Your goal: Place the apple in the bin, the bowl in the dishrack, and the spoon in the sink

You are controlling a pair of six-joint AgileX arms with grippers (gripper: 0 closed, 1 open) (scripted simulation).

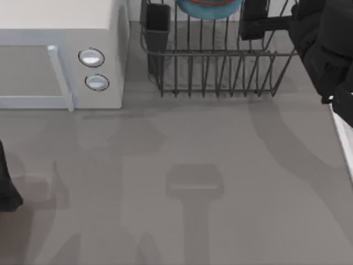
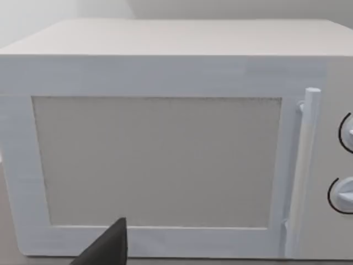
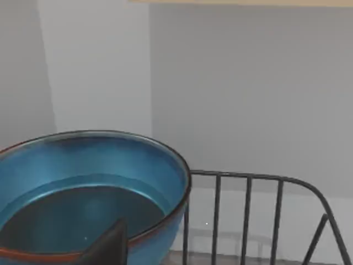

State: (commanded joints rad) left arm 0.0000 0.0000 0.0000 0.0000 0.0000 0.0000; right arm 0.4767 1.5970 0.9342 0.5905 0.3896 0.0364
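Black and partly cut by the frame, the left arm (image 1: 6, 190) sits at the left edge of the top view, low down; whether its fingers are open or closed I cannot tell. One dark fingertip (image 2: 107, 245) shows at the lower edge of the left wrist view, in front of the microwave (image 2: 165, 149), which stands at the upper left of the top view. That wrist view gives the door, the upright handle and parts of two round knobs at its right edge; the top view shows both knobs whole, one above the other.

One dishrack (image 1: 220, 61) of dark wire stands at the upper middle of the top view, with one dark utensil cup (image 1: 157, 27) at its left corner. One bowl (image 1: 208, 8), blue with a reddish-brown rim, sits inside the rack at the top edge of the frame.

At the upper right, the right gripper (image 1: 256, 25) reaches over the rack, just beside the bowl on its right. The right wrist view shows what the top view hides: the bowl's dark inside at the lower left, with one dark fingertip (image 3: 110, 248) in front of its near rim, and the rack bars to the right. If the fingers grip the rim, I cannot tell.
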